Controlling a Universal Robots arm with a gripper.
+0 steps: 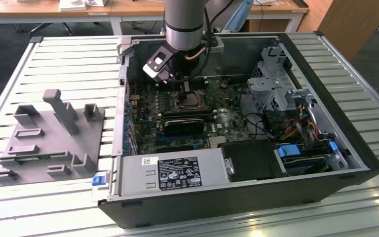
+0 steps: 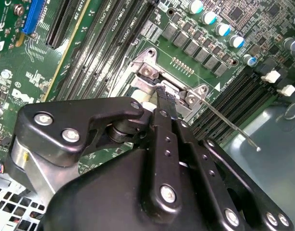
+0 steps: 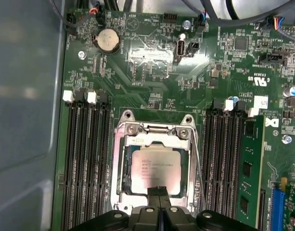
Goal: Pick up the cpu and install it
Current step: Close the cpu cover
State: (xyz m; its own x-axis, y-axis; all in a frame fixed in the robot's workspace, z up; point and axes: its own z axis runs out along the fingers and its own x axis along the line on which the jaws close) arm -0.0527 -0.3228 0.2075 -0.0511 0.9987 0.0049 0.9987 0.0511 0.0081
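Note:
The cpu [image 3: 154, 166], a small silvery square chip with a pale border, lies flat in the motherboard socket [image 3: 122, 159], inside its open metal frame. My gripper [image 3: 159, 191] hangs just above the cpu's edge nearest the wrist, its two black fingers pressed together with nothing between them. In the second wrist view the gripper [image 2: 165, 95] has its fingertips over the socket frame [image 2: 147, 72], and the black linkage hides the chip. In the exterior view the gripper [image 1: 184, 88] reaches down into the open computer case, right over the socket [image 1: 191, 100].
Memory slots [image 3: 85, 163] flank the socket on both sides. A thin metal latch lever [image 2: 230, 126] sticks out from the frame. The case [image 1: 334, 113] holds drive bays, cables and a power supply [image 1: 176, 173]. A grey tray [image 1: 45, 143] sits on the slatted table at the exterior view's left.

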